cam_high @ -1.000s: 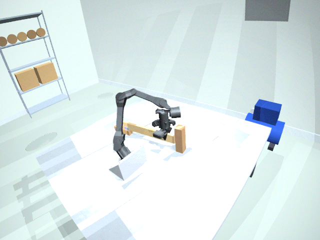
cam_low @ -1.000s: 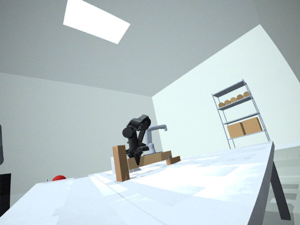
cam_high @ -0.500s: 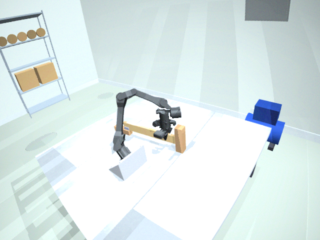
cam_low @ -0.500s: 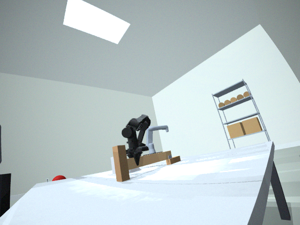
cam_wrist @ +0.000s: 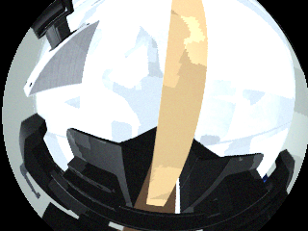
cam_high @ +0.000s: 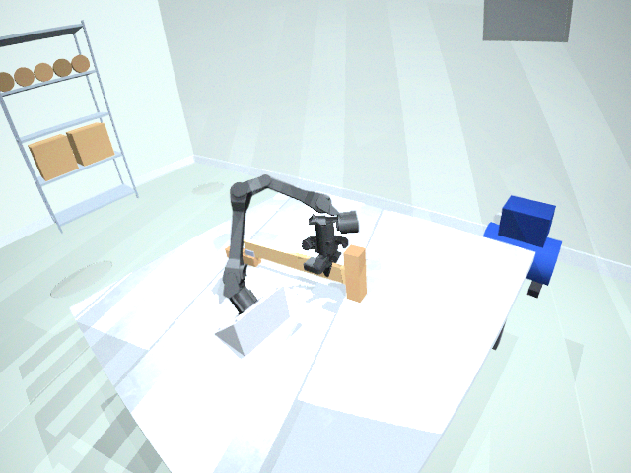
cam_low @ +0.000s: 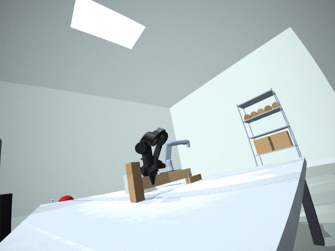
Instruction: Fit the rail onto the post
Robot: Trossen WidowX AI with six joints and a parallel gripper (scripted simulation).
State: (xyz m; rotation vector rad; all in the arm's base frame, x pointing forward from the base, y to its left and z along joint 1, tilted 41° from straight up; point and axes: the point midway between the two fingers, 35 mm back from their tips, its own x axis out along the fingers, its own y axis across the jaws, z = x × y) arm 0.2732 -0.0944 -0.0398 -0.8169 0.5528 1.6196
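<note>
The rail [cam_high: 282, 255] [cam_low: 176, 175] [cam_wrist: 183, 96] is a long light wooden bar, held off the table and looking about level. My gripper [cam_high: 325, 268] [cam_low: 152, 180] [cam_wrist: 159, 185] is shut on it close to its near end, with a finger on each side. The near end is right up at the post [cam_high: 355, 275] [cam_low: 135, 183], touching or almost touching; a small gap cannot be ruled out. The pegs and holes are hidden. The far end sits at the grey bracket [cam_high: 249, 252] [cam_low: 189, 174] on the low footboard block [cam_high: 250, 261] [cam_low: 196, 178].
A grey wedge-shaped panel [cam_high: 264, 320] [cam_wrist: 64, 72] stands on the white table [cam_high: 386, 356] [cam_low: 162, 227] by the arm's base. A blue machine [cam_high: 527, 224] is beyond the table's right edge in the top view. Shelving [cam_high: 63, 127] [cam_low: 266, 128] stands on the floor away from the table.
</note>
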